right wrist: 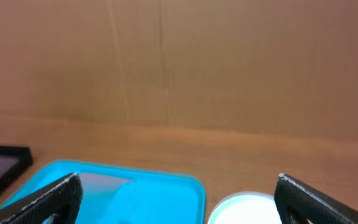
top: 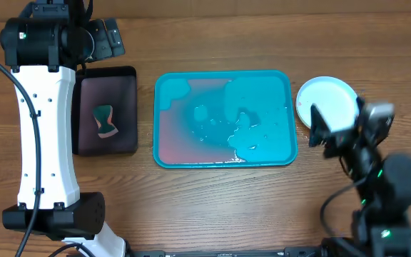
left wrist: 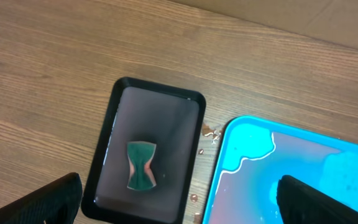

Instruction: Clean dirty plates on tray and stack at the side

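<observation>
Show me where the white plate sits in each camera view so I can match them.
Overhead: white plate at far right, on the table beside the turquoise tray's right edge.
Left wrist: not in view.
Right wrist: bottom edge, right of centre, only part showing.
Shared landmark: the turquoise tray, visible in all three views.

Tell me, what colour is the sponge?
The sponge is dark green with a pinkish middle, clearest in the left wrist view.
</observation>
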Robot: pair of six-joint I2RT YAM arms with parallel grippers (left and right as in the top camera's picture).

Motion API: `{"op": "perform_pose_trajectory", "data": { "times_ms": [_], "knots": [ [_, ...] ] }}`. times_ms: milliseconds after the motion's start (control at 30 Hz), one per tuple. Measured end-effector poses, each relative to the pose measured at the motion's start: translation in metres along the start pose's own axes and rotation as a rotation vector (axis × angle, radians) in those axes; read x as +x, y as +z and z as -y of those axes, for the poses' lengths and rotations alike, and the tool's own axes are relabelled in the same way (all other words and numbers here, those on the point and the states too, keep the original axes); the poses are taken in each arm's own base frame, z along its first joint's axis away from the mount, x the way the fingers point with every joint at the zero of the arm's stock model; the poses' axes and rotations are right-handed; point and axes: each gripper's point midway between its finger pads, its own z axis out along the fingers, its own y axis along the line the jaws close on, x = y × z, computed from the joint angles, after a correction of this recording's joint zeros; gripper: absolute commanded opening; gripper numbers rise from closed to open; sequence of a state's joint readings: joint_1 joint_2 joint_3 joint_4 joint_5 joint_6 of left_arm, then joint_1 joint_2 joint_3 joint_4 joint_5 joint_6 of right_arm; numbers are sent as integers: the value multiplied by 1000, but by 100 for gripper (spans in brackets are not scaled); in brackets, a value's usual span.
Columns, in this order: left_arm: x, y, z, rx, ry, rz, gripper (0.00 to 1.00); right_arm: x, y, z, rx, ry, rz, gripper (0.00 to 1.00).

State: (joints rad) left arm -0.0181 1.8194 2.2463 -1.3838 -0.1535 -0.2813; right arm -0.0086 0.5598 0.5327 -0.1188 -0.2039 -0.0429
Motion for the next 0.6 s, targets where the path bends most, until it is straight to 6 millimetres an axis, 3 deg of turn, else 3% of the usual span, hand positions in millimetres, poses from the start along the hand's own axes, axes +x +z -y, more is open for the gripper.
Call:
{"op": "perform_pose_trajectory", "data": {
  "times_ms": [133,267,600],
  "knots": [
    [0,0,0,0,0,0,100,66,-16,-4,-9,-23,39,100],
    [0,0,0,-1,0,-1,100,87,-23,-5,-12,-31,67,100],
    [0,0,0,0,0,-1,100,111,-26,-6,-15,-35,75,100]
  ]
}}
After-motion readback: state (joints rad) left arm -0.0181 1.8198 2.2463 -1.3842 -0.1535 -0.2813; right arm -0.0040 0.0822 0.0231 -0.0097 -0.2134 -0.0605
